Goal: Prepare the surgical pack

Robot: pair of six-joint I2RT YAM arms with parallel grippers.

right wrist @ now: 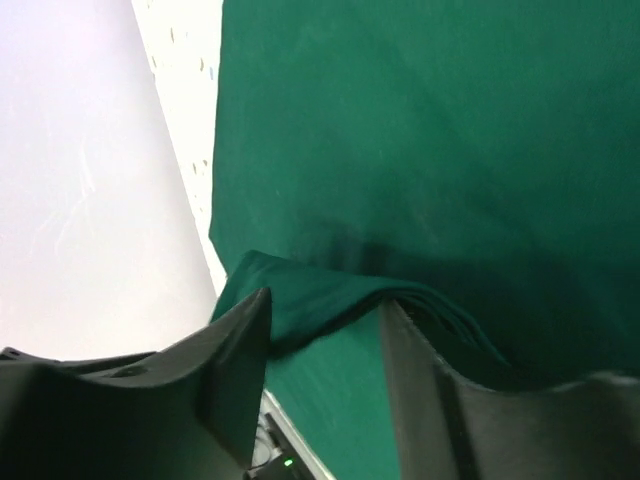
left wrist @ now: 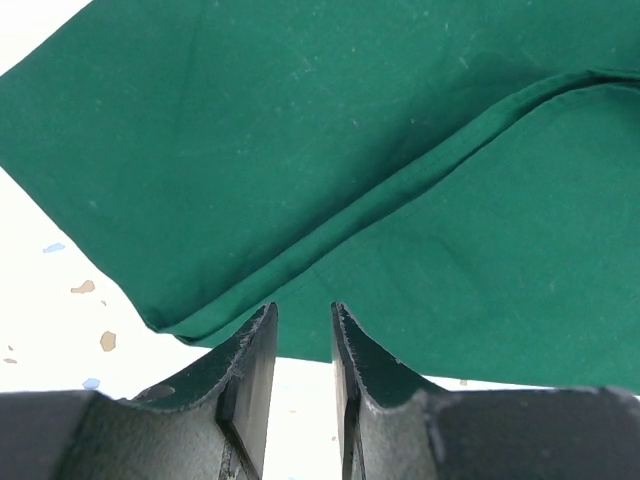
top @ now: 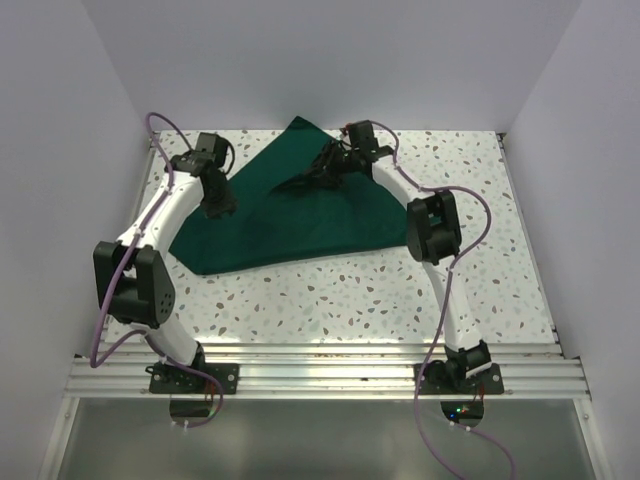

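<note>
The surgical pack is a dark green cloth lying folded into a rough triangle on the far half of the table, one point toward the back wall. My left gripper hovers over its left edge. In the left wrist view that gripper stands open with a narrow gap and nothing in it, a hemmed fold of the cloth just past the tips. My right gripper is over the cloth's upper middle. In the right wrist view it is open, and a raised fold of cloth lies across the gap at the tips.
The speckled white table is boxed in by pale walls at the back and both sides. A metal rail runs along the near edge by the arm bases. The left elbow and right elbow stand above the table.
</note>
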